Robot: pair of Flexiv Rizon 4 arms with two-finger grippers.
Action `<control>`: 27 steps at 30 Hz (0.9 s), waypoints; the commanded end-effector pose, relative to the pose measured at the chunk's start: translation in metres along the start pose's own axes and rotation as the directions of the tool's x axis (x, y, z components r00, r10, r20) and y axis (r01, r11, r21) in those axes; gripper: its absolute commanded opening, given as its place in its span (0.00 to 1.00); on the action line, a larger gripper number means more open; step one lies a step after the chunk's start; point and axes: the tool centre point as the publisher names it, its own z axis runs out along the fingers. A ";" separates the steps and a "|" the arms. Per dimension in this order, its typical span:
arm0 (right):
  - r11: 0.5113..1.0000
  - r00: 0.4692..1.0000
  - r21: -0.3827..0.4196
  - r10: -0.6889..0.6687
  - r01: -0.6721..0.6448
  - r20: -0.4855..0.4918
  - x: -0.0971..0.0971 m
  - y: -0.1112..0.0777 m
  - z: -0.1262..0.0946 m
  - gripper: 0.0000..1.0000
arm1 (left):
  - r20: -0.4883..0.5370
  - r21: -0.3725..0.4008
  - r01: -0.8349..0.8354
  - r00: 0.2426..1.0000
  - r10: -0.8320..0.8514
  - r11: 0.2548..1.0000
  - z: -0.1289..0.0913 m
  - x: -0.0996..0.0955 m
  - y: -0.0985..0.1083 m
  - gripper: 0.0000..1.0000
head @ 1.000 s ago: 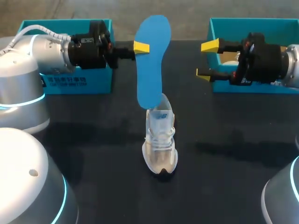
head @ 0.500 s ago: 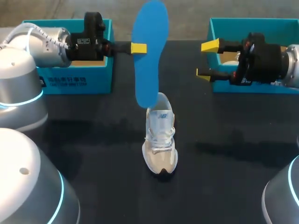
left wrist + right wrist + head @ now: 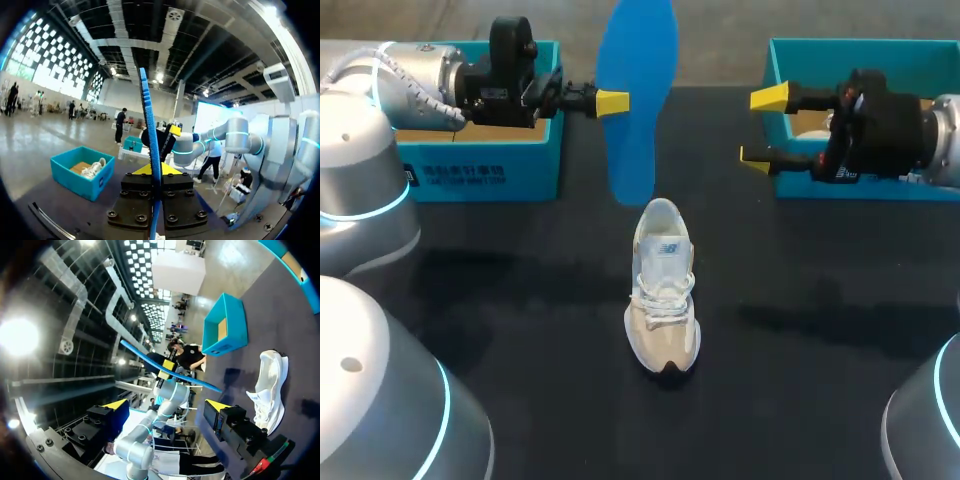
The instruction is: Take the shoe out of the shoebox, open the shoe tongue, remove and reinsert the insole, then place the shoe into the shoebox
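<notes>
The left claw (image 3: 610,101) pinches the blue insole (image 3: 638,100) by its edge, near the middle of its length, and the insole stands on end from the fingers, up and down. Its upper end is cut off in the head view. In the left wrist view the insole (image 3: 148,125) shows edge-on between the fingers of the claw (image 3: 154,172) with the yellow tips in sight on both sides of it. The shoe (image 3: 663,300) stands on the table (image 3: 520,330) below and a little to the side of this claw, with the toe pointing away from both boxes. From above, the low end of the insole seems to meet the heel, but in the right wrist view a gap shows between the insole (image 3: 170,372) and the shoe (image 3: 270,385). The right claw (image 3: 763,129) has its fingers spread apart with nothing between them, at the near corner of the right box (image 3: 860,55). Its body covers part of this box, and inside lies something white that I cannot make out. The left box (image 3: 480,170) is behind the left arm, partly hidden.
</notes>
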 end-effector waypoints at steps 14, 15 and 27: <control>1.000 1.000 -0.003 0.001 -0.001 0.002 0.000 0.000 0.002 1.00 | 0.017 0.020 -0.400 0.916 0.400 0.916 -0.001 0.001 0.001 0.00; 1.000 1.000 -0.003 0.001 -0.001 0.002 0.000 0.000 0.002 1.00 | 0.017 0.020 -0.400 0.916 0.400 0.916 -0.001 0.001 0.001 0.00; 1.000 1.000 -0.003 0.001 -0.001 0.002 0.000 0.000 0.002 1.00 | -0.002 -0.026 -0.790 0.613 0.790 0.613 0.002 0.004 -0.004 0.00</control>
